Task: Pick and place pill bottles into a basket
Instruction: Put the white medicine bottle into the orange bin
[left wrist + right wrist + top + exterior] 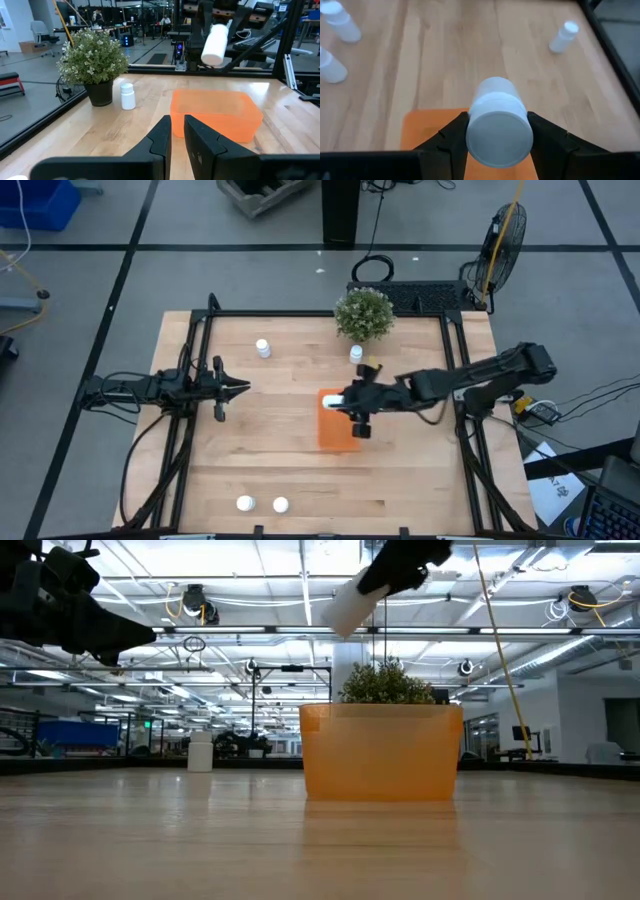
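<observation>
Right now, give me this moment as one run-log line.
right gripper: shut on bottle, above basket | left gripper: shut, idle at left | basket: looks empty | loose bottles on table: four

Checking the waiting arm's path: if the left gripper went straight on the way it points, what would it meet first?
The left gripper, fingers nearly together, points at the orange basket. That would likely come first, though its height relative to the basket is unclear. The right gripper holds a pill bottle above it.
</observation>
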